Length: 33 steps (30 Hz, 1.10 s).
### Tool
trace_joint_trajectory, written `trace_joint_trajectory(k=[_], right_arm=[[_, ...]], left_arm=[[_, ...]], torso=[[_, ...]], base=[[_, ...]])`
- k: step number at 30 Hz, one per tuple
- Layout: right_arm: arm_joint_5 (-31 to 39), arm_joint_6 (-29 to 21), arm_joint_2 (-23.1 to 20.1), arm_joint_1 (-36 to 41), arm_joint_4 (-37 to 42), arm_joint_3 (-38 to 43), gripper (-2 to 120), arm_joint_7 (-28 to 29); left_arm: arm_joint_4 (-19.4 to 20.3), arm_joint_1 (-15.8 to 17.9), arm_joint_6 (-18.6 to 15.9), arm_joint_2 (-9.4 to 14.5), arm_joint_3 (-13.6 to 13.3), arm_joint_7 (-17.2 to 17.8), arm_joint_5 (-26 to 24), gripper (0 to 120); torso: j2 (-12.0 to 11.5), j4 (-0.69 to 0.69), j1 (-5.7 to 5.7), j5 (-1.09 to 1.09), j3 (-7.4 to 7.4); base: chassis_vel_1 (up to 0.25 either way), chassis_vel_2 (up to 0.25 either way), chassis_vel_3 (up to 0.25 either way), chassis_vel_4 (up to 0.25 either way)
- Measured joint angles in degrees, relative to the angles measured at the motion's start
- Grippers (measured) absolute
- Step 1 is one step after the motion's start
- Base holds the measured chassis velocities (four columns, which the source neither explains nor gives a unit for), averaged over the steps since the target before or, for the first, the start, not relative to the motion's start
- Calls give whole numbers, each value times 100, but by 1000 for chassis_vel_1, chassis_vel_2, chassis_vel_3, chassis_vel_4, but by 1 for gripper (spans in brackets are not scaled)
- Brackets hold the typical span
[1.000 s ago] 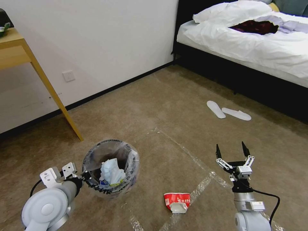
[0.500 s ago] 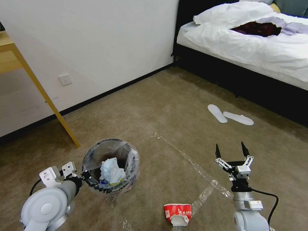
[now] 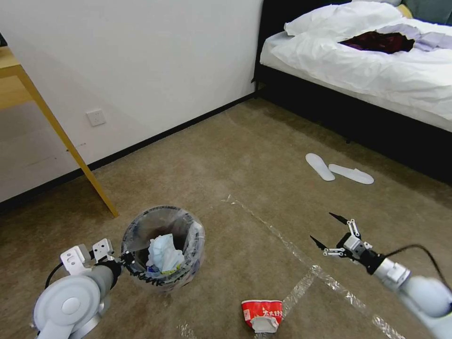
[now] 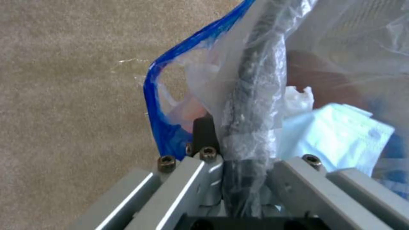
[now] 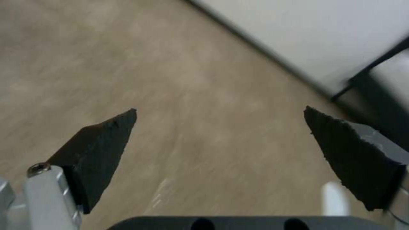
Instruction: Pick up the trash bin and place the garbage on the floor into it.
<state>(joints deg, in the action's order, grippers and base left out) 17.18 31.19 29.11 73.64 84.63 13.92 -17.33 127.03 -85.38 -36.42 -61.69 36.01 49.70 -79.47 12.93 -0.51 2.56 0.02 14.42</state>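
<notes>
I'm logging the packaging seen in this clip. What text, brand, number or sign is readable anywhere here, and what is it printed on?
Nothing reads clearly enough to quote.
Crushed red-white paper bowl on the floor: white characters on its red band, too small to make out.
Trash bin, its rim clamped by the left gripper: black lettering on the bag, too crinkled to read.
Wall socket: no marking visible.

Wooden table (image 3: 19, 77) cut off at left edge, one leg visible. Bed (image 3: 376, 66) cropped upper right. Crushed bowl (image 3: 262, 314) just above bottom edge. Bin (image 3: 162, 249) base hidden (bag covers it). Right wrist view blurred.
</notes>
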Motion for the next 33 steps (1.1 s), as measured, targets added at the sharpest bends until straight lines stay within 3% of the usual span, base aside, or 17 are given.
trace_joint_trajectory(k=[1,2,4,7,8,9,13,15,22,27,33], right_arm=[[287,-72,-271,-376,-112,-576,100,-337],[287,-72,-271,-376,-112,-576,100,-337],[522,78,-508,-1072,-416,-1531,100,-1062],[529,237,-542,-1546,-637,-2148,100,-1571],[420,379,-476,-2154,-892,-2720,100,-2211],[190,466,-324,-2791,-1154,-3276,100,-2641],[-330,815,116,-3649,-1714,-3911,100,-3131],[-993,1054,698,-4186,-2223,-4215,100,-3513],[-1651,1371,1579,-4568,-2951,-4538,100,-3864],[-1883,1466,1760,-4575,-3025,-4643,100,-3914],[-2078,1486,2035,-4540,-3193,-4601,100,-3935]], left_arm=[[-37,1,-1,-30,-16,-21,28,1],[-37,1,-1,-30,-16,-21,28,1],[-112,2,-2,-65,-43,-50,93,1],[-154,15,-3,-83,-53,-55,115,1],[-193,44,-3,-112,-55,-56,129,1],[-227,70,-2,-138,-56,-58,131,1],[-278,87,-2,-165,-47,-59,140,1],[-298,76,-1,-183,-13,-56,158,1],[-292,58,2,-165,25,-40,172,1],[-289,61,6,-171,63,-40,176,1],[-259,-1,7,-191,80,-41,217,1]], torso=[[0,-2,0,1,0],[0,-2,0,1,0],[0,2,0,-3,0],[0,-4,0,1,0],[0,1,0,4,0],[0,-2,0,-4,0],[0,2,0,-1,0],[0,3,1,0,0],[0,1,1,-2,0],[0,-3,1,-2,0],[0,1,0,-3,0]], base=[[0,0,0,0],[0,0,0,0],[0,0,0,0],[0,0,0,0],[0,0,0,0],[0,0,0,0],[0,0,0,0],[0,0,0,0],[0,0,0,0],[0,0,0,0],[0,0,0,0]])
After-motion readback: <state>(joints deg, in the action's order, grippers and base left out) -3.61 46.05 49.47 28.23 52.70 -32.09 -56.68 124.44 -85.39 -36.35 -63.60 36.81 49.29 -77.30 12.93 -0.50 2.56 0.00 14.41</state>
